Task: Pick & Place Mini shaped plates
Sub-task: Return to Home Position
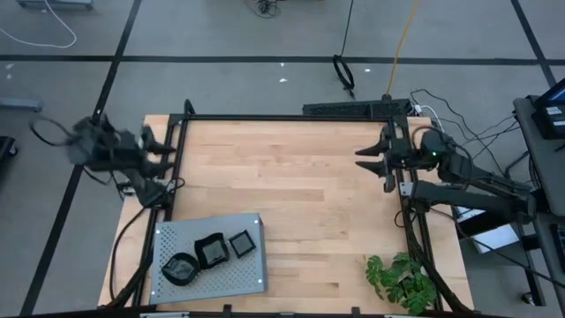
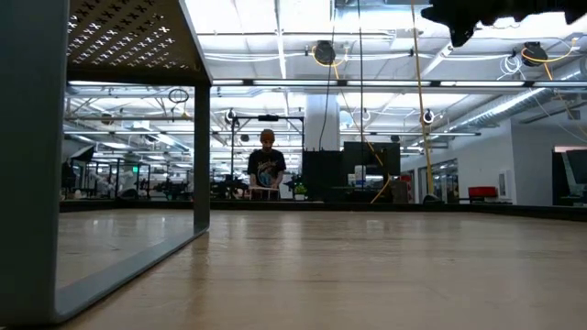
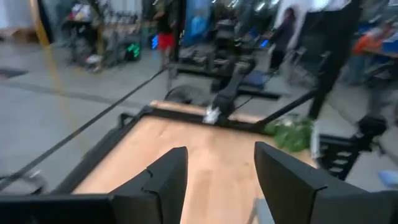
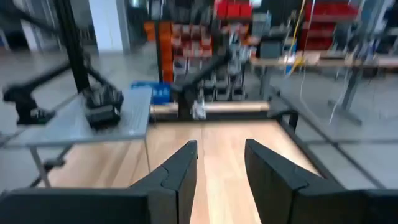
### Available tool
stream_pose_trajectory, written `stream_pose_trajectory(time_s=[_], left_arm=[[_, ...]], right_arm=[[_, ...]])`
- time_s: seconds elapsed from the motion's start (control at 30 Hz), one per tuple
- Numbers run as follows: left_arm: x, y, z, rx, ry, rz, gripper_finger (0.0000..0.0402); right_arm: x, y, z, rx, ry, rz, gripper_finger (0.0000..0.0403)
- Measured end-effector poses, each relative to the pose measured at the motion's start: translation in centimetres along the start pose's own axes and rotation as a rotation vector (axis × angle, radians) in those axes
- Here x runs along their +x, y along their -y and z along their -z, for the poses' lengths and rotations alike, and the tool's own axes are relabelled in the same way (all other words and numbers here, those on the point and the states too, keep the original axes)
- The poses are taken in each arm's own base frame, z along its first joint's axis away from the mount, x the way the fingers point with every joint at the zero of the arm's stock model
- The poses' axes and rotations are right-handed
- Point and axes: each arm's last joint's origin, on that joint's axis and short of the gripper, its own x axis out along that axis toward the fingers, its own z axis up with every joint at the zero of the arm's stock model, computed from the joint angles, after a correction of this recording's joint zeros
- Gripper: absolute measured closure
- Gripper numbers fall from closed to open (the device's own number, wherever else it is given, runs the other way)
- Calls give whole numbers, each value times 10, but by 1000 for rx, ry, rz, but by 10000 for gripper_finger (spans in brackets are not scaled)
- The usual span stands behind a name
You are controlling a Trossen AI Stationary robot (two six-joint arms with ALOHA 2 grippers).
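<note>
Three mini shaped plates lie on a grey perforated tray [image 1: 238, 274] at the table's near left: a round one [image 1: 181, 268], a polygonal one [image 1: 212, 252] and a square one [image 1: 242, 243], all glossy black. In the right wrist view the plates [image 4: 102, 102] show as a dark heap on the raised tray [image 4: 134, 121]. My left gripper [image 1: 168, 146] hangs at the table's far left edge, open and empty [image 3: 221, 180], pointing toward the right. My right gripper [image 1: 366, 159] hangs at the far right, open and empty [image 4: 221, 171], pointing toward the left.
The tray stands on legs above the wooden table [image 1: 300, 194]; one leg [image 2: 200, 137] shows in the low view. A green plant [image 1: 402, 278] lies at the near right corner. A black frame [image 1: 291, 117] edges the table. A person [image 2: 266, 165] stands far behind.
</note>
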Motion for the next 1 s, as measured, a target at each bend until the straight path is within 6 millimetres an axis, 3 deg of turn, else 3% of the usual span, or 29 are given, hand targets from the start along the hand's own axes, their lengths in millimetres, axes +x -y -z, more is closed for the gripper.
stream_pose_trajectory(time_s=[0.13, 0.33, 0.6, 0.87, 1.0], left_arm=[[12, 0, 55, 28, 83, 43, 213], [24, 3, 115, 29, 197, 167, 199], [36, 13, 142, 69, 156, 258, 197], [45, 19, 162, 5, 133, 298, 213], [51, 24, 178, 13, 131, 340, 215]], right_arm=[[-4, -2, 18, 34, 66, 1, 277], [-7, -6, 45, 118, 91, -113, 277], [-13, -10, 66, 126, 157, -161, 277], [-13, -12, 115, 141, 334, -263, 277], [-17, -13, 109, 115, 410, -278, 277]])
